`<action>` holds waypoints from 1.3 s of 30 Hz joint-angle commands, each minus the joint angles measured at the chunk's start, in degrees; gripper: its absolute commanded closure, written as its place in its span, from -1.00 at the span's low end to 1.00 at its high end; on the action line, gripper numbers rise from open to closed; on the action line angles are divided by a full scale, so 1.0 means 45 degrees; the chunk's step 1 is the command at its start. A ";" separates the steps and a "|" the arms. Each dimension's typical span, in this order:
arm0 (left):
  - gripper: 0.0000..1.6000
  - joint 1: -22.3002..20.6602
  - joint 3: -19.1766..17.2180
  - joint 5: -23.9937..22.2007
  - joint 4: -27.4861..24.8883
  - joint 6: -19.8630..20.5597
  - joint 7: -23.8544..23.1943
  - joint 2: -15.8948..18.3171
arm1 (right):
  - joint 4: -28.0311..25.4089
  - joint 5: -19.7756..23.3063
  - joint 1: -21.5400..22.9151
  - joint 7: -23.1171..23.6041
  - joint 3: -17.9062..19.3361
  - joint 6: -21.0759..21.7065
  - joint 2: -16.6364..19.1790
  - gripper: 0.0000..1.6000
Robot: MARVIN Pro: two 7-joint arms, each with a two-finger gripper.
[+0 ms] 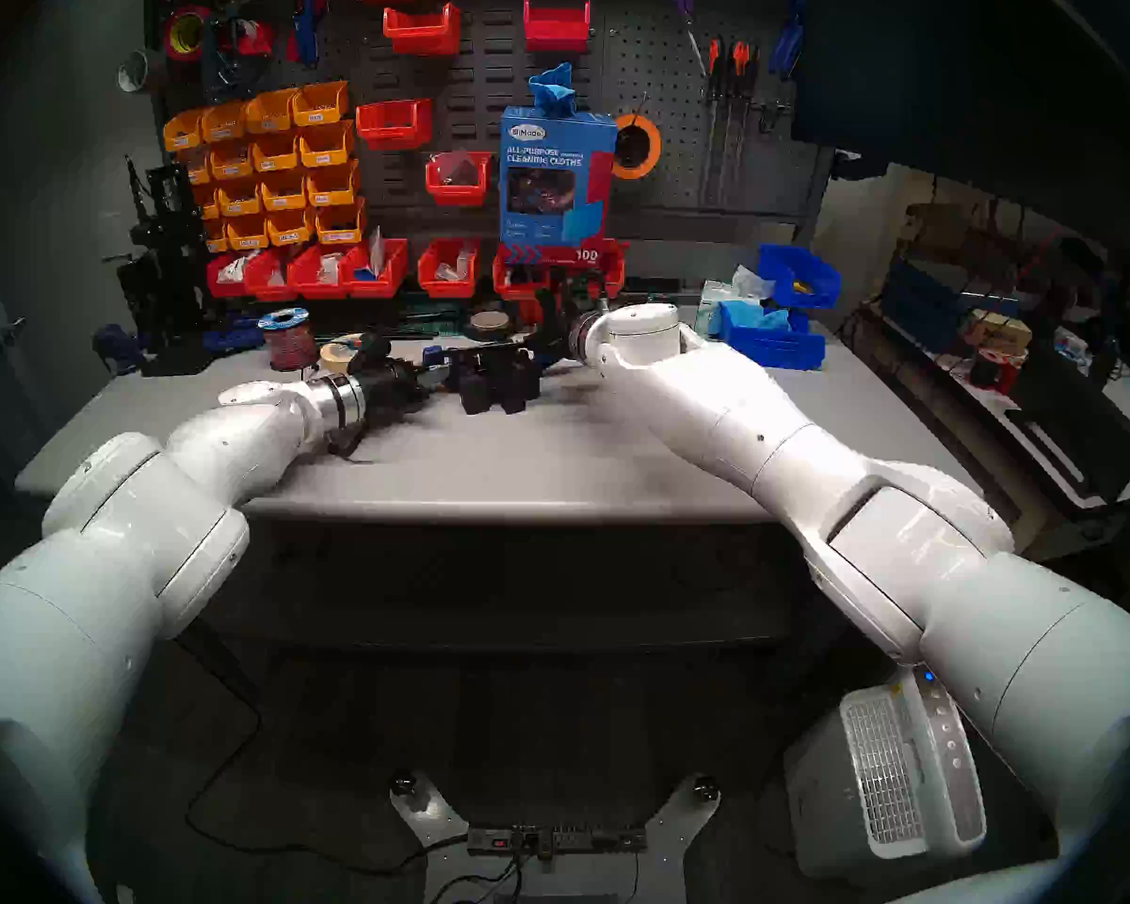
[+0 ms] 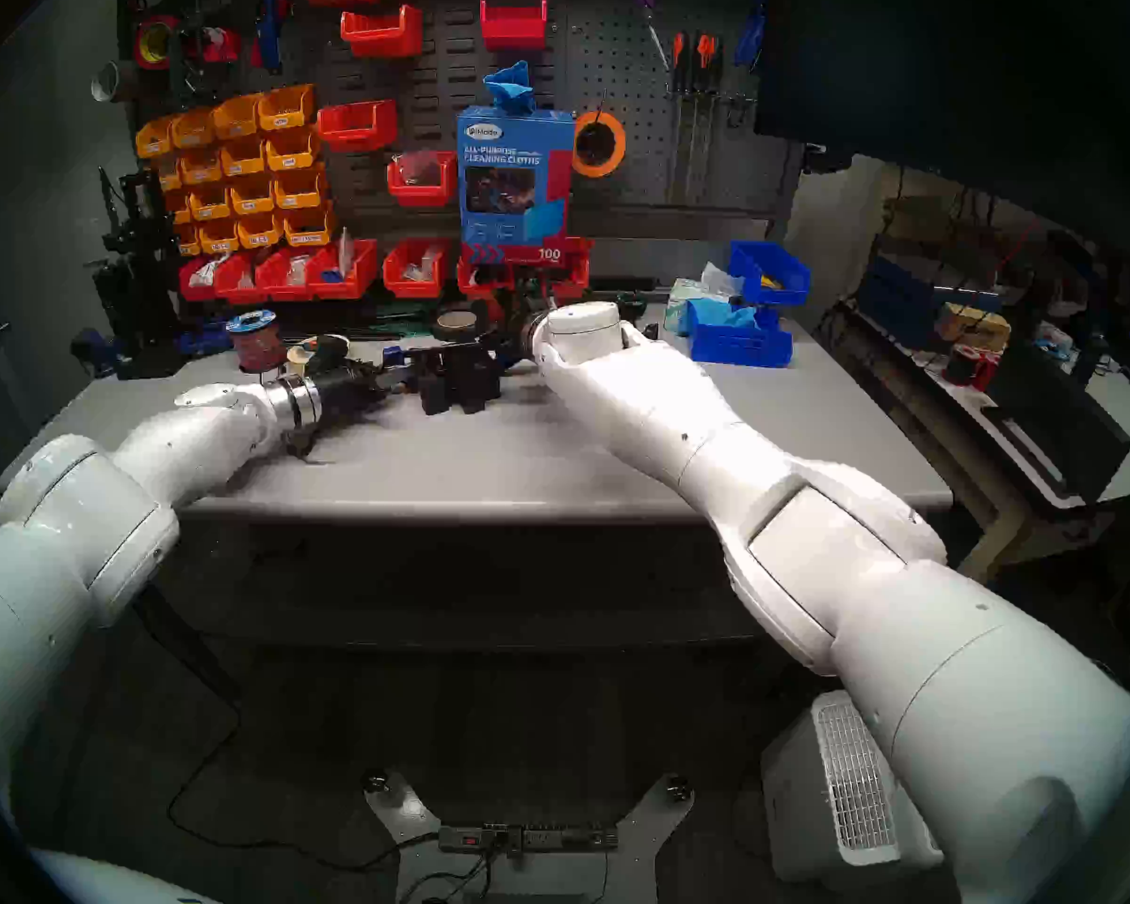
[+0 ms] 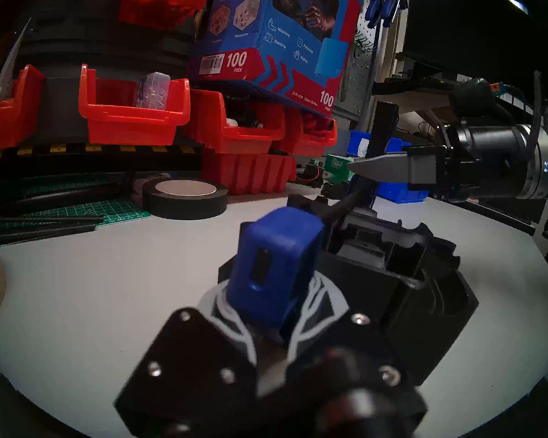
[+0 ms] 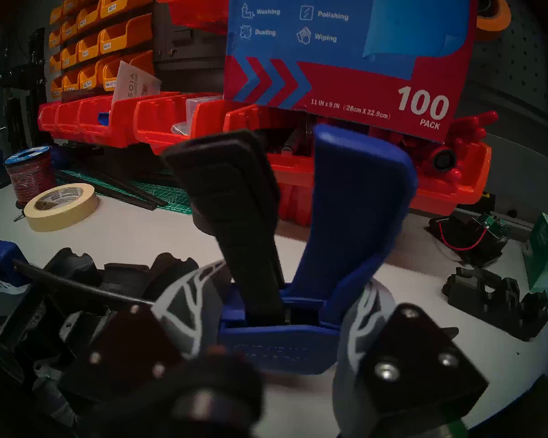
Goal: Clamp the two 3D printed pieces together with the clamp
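A: Starting nearest the wrists, what is held?

B: The clamp's (image 4: pixel 298 326) blue trigger-handle body is pinched between the closed fingers of the right gripper (image 4: pixel 279 330), with one black trigger lever and one blue handle seen standing up from it. The blue end jaw (image 3: pixel 276 270) is gripped by the left gripper (image 3: pixel 276 326), also closed tight on it.

A: How is the clamp described?

B: A long thin black bar (image 4: pixel 86 288) is seen running between the blue end jaw and the blue body, held just above the grey table (image 1: pixel 549 452).

A: And the printed parts?

B: The two 3D printed pieces (image 1: pixel 497 377) are found under the bar, between the grippers, resting on the table side by side; matte black walls and slots are shown. Whether the jaws touch them cannot be told.

A: Farther back?

B: One beige tape roll (image 4: pixel 60 206), one black tape roll (image 3: pixel 184 197), one wire spool (image 1: pixel 287 338) and one blue box of cleaning cloths (image 1: pixel 552 178) are counted.
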 commanded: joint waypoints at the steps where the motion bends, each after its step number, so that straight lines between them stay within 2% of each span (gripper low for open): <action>1: 1.00 -0.0317 -0.0043 -0.0043 -0.0300 -0.0048 -0.0056 -0.0386 | -0.1051 0.0461 -0.0212 0.0715 -0.0703 0.0031 -0.1332 1.00; 3: 1.00 -0.0325 -0.0043 -0.0044 -0.0330 -0.0040 -0.0053 -0.0460 | -0.1111 0.0514 -0.0226 0.0632 -0.0783 0.0018 -0.1444 1.00; 5: 1.00 -0.0290 -0.0047 -0.0039 -0.0246 -0.0038 -0.0056 -0.0268 | -0.1167 0.0552 -0.0166 0.0560 -0.0796 0.0010 -0.1202 1.00; 8: 1.00 -0.0320 -0.0046 -0.0044 -0.0336 -0.0021 -0.0053 -0.0473 | -0.1254 0.0644 -0.0231 0.0427 -0.0943 -0.0003 -0.1515 1.00; 9: 1.00 -0.0279 -0.0048 -0.0037 -0.0237 -0.0024 -0.0055 -0.0249 | -0.1293 0.0654 -0.0165 0.0405 -0.0922 -0.0008 -0.1198 1.00; 17: 1.00 -0.0285 -0.0047 -0.0035 -0.0297 0.0003 -0.0065 -0.0375 | -0.1529 0.0860 -0.0219 0.0070 -0.1206 -0.0036 -0.1390 1.00; 27: 1.00 -0.0258 -0.0047 -0.0026 -0.0270 0.0033 -0.0078 -0.0294 | -0.1857 0.1082 -0.0159 -0.0346 -0.1485 -0.0090 -0.1328 1.00; 28: 1.00 -0.0229 -0.0050 -0.0022 -0.0195 0.0033 -0.0074 -0.0129 | -0.1888 0.1090 -0.0105 -0.0379 -0.1474 -0.0093 -0.1105 1.00; 37: 1.00 -0.0256 -0.0052 -0.0024 -0.0251 0.0056 -0.0089 -0.0223 | -0.2122 0.1271 -0.0111 -0.0750 -0.1724 -0.0132 -0.1265 1.00; 38: 1.00 -0.0234 -0.0054 -0.0022 -0.0192 0.0056 -0.0088 -0.0088 | -0.2160 0.1287 -0.0060 -0.0789 -0.1720 -0.0136 -0.1081 1.00; 39: 1.00 -0.0276 -0.0051 -0.0027 -0.0306 0.0060 -0.0102 -0.0331 | -0.2188 0.1327 -0.0127 -0.0839 -0.1802 -0.0144 -0.1418 1.00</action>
